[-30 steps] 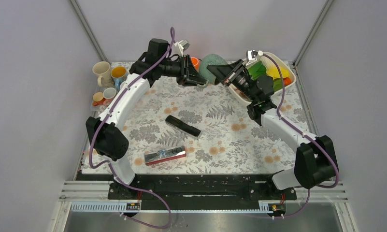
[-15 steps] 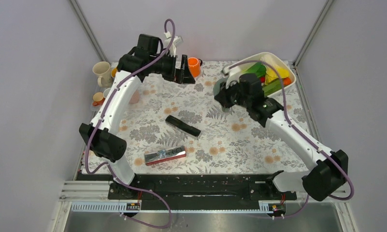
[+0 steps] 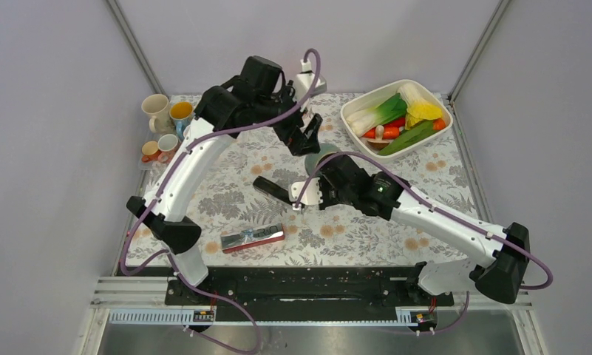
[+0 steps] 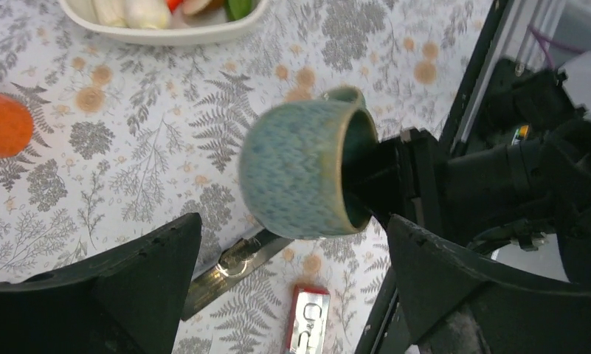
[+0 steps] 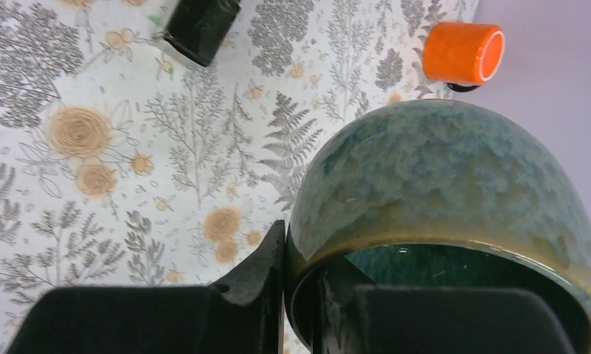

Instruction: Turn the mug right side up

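Note:
The green-blue glazed mug (image 3: 324, 157) hangs on its side above the middle of the table. Its mouth faces my right gripper (image 3: 316, 177). In the right wrist view the right gripper (image 5: 301, 251) is shut on the mug's (image 5: 454, 169) rim, one finger outside the wall and one inside. My left gripper (image 3: 307, 137) hovers just behind and above the mug, open. In the left wrist view the mug (image 4: 299, 177) lies beyond the wide-spread jaws of the left gripper (image 4: 294, 221), with a gap to both fingers. Its handle (image 4: 344, 94) points away from them.
A white bowl (image 3: 348, 118) of vegetables stands at the back right. A black remote (image 3: 278, 192) and a red and silver packet (image 3: 252, 238) lie under and in front of the mug. Other mugs (image 3: 156, 111) cluster at the back left. An orange cup (image 5: 462, 51) stands upright.
My left gripper has opened and let go of the mug. The right arm has carried the mug from the back of the table toward the middle, and the left arm swung right after it.

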You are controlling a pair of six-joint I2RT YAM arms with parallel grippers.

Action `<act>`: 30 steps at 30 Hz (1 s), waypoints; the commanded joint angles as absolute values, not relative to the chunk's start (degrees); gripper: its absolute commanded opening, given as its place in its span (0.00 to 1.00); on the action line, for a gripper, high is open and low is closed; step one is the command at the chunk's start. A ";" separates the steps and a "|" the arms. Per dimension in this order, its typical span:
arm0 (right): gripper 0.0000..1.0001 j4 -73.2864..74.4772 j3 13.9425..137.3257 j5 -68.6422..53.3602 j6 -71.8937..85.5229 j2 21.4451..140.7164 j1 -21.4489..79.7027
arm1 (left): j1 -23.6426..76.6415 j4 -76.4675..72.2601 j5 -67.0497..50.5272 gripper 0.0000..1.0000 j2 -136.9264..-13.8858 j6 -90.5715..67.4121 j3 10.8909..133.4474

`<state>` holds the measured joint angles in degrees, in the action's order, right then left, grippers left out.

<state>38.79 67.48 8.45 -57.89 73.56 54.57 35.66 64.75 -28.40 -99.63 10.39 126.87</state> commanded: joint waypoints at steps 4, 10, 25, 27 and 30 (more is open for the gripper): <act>0.00 41.43 79.95 20.10 -63.60 77.54 57.05 | 42.56 64.81 -13.82 0.99 -98.86 17.03 122.77; 0.00 42.16 82.53 22.41 -60.39 80.34 58.96 | 43.85 54.63 1.76 0.92 -99.66 14.95 116.81; 0.00 33.06 79.17 23.82 -53.11 79.75 59.63 | 40.50 41.71 4.98 0.00 -100.00 11.78 102.91; 0.20 30.28 77.32 25.88 -52.04 79.98 59.60 | 38.80 40.10 3.98 0.00 -99.72 10.28 100.88; 0.64 26.89 74.96 26.49 -50.76 80.27 59.59 | 35.87 36.96 2.18 0.00 -99.34 7.74 98.34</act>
